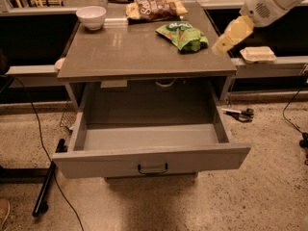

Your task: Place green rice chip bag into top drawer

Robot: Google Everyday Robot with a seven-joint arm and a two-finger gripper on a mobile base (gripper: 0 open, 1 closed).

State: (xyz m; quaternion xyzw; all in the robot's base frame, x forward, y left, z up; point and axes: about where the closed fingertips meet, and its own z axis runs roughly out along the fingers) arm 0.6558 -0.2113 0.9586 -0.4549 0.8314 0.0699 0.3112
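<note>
The green rice chip bag (183, 35) lies crinkled on the grey table top (125, 52), at the back right. The top drawer (96, 162) stands pulled out wide below the table top, its inside bare, with a small dark handle (152, 169) at the centre of its front panel. My gripper (222, 43), pale yellow on a white arm, hangs at the table's right edge, just right of the green bag and apart from it. It holds nothing that I can see.
A brown and tan snack bag (154, 8) and a white bowl (91, 17) sit at the table's back. A white lidded container (257, 54) rests on the ledge to the right. A hand tool (238, 113), cables and a black pole (45, 189) lie on the floor.
</note>
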